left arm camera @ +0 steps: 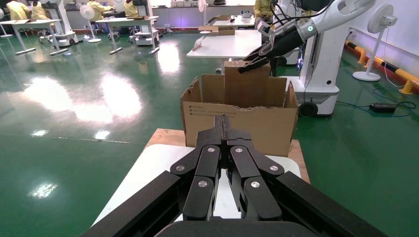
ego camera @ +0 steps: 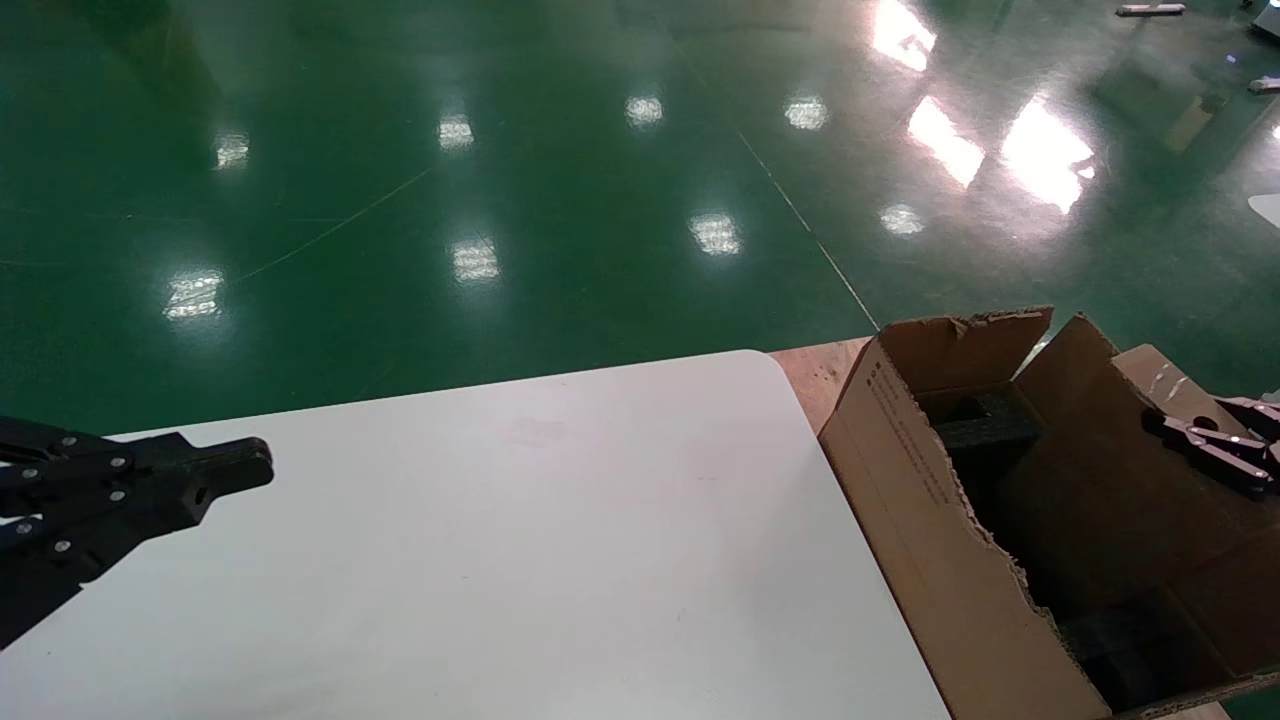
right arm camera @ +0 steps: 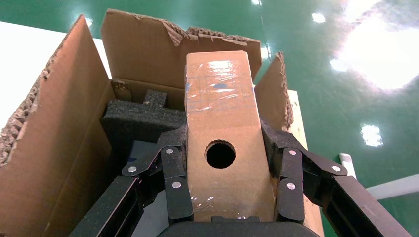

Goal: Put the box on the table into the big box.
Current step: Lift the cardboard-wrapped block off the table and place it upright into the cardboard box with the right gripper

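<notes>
Head view first: white smooth table (ego camera: 520, 560) with a rounded far corner fills the lower middle, over a glossy green floor (ego camera: 500, 200). Just beside its right edge stands the big box (ego camera: 930, 520), a large brown corrugated cardboard carton with ragged torn flaps, small print on the side facing the table and black foam (ego camera: 985, 425) inside. The black left gripper (ego camera: 255, 470) hangs over the table's left part with its fingers pressed together and nothing between them. At the right edge the right gripper (ego camera: 1200, 440) reaches over the carton's far side, against the small brown box (ego camera: 1165, 385).

Left wrist view: the left gripper (left arm camera: 223, 129) points across the table (left arm camera: 153, 168) toward the carton (left arm camera: 237, 123), jaws closed on nothing. Beyond, the right gripper (left arm camera: 247, 66) holds the small box (left arm camera: 247, 84) upright above the carton's open top, the box's lower part already between the flaps.

Right wrist view: the right gripper (right arm camera: 225, 163) is clamped on the small box (right arm camera: 222, 128), one finger on each long side. The box's plain face with a round hole (right arm camera: 220, 154) and clear tape is turned to the camera. Below it lie the carton (right arm camera: 59, 123) walls and the black foam (right arm camera: 133, 121).
</notes>
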